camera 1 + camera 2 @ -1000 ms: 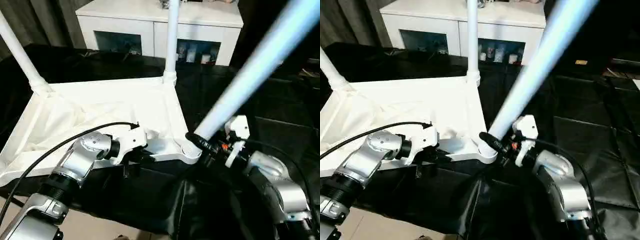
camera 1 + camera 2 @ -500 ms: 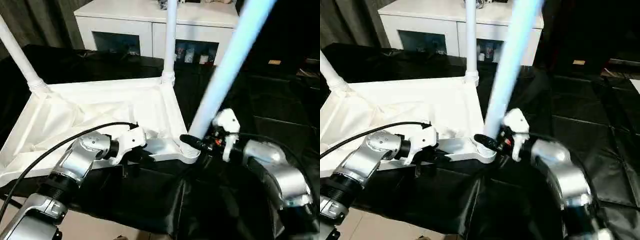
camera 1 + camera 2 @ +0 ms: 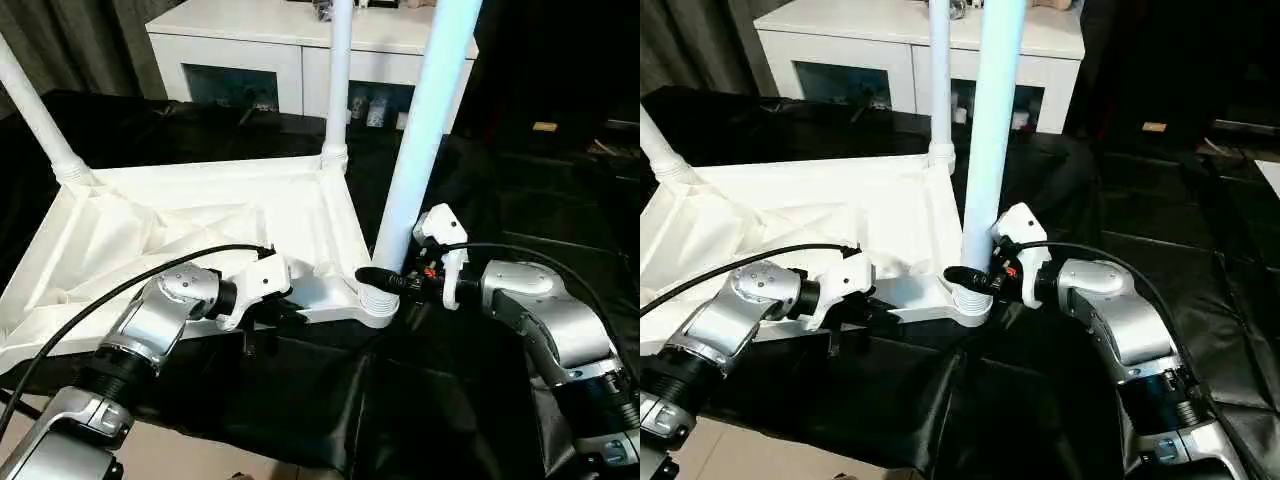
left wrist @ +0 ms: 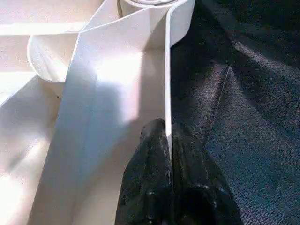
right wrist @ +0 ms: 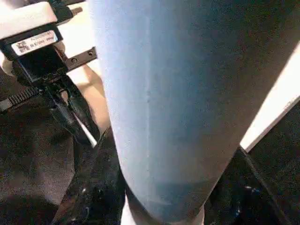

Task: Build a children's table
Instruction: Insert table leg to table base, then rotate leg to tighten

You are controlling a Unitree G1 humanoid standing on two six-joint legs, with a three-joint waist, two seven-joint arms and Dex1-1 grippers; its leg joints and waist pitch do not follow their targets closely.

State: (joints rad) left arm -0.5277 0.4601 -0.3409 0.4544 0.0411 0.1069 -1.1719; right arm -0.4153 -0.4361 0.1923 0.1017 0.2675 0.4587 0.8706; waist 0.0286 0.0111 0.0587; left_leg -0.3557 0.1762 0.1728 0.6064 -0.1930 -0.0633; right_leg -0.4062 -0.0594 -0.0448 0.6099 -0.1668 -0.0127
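Observation:
The children's table lies upside down: its white tabletop (image 3: 180,215) rests on black cloth with the ribbed underside up. Two white legs (image 3: 338,80) (image 3: 35,105) stand in the far corner sockets. A third leg (image 3: 425,130) stands almost upright in the near right socket (image 3: 378,302). My right gripper (image 3: 386,283) is shut on this leg just above the socket, and its black fingers (image 5: 93,187) clasp both sides of the leg (image 5: 173,93). My left gripper (image 4: 168,140) is shut on the tabletop's thin near rim (image 4: 167,84), left of that socket.
A white cabinet (image 3: 300,50) with glass-fronted compartments stands behind the table. Black cloth (image 3: 450,400) covers the surface all around. A black cable (image 3: 120,285) arcs over my left forearm. Dark curtains hang at the back left.
The leg in my right gripper has swung from leaning far to the right to nearly upright in the near right socket. My right forearm turned with it. The left arm has kept still.

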